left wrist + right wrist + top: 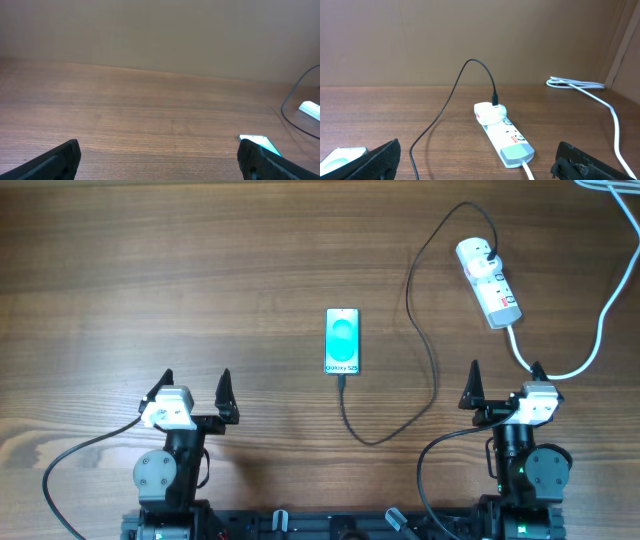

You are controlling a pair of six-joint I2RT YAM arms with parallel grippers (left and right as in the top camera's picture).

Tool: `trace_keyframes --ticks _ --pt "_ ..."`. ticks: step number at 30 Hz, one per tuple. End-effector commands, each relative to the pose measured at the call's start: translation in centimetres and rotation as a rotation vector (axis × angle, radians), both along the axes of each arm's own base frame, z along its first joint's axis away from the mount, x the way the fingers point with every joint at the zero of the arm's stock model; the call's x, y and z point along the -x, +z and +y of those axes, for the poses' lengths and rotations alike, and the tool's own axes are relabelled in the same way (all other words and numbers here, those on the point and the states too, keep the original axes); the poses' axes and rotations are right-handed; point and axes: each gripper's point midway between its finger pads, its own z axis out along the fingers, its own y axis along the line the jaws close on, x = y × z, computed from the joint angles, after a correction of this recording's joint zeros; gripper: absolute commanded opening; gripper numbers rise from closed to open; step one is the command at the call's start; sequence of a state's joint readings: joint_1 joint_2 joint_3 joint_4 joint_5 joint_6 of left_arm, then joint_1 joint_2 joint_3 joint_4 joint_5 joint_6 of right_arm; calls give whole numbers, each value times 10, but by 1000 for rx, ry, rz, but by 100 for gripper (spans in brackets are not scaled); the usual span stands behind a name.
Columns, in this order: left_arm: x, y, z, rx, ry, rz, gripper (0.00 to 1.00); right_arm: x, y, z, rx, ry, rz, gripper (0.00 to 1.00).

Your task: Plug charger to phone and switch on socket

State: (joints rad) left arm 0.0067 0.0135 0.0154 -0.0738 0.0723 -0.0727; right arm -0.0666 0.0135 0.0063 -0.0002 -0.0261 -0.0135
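Note:
The phone point(342, 340) lies flat at the table's middle, teal screen up; its corner shows in the left wrist view point(257, 142) and the right wrist view point(342, 156). The charger's black cable point(425, 350) runs from the phone's near end in a loop up to the white plug adapter point(474, 254), which sits in the socket point(492, 288) at the far right. The socket also shows in the right wrist view point(507, 141). My left gripper point(192, 392) is open and empty, near the front left. My right gripper point(505, 378) is open and empty, in front of the socket.
The socket's thick white cord point(600, 330) curves from its near end past my right gripper and off the far right corner. A wall panel stands at the far right in the right wrist view point(625, 45).

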Motion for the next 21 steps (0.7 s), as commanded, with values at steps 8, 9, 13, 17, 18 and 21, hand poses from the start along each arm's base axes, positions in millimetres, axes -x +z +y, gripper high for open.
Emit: trace_keyframes --ticks 8,9,13,17,18,21 --pt "0 -2 3 -17 15 -2 100 0 2 1 13 10 -11 100" --pt "0 -2 2 -17 13 -2 100 0 2 1 13 9 -11 100" --pt "0 -2 0 -17 5 -3 100 0 2 1 13 9 -11 100" --pt "0 -2 0 -17 5 -3 100 0 2 1 13 9 -11 100" --pt "0 -2 0 -17 5 -3 100 0 2 1 13 9 -11 100" --pt "0 -3 0 -17 5 0 100 0 2 1 13 9 -11 100"
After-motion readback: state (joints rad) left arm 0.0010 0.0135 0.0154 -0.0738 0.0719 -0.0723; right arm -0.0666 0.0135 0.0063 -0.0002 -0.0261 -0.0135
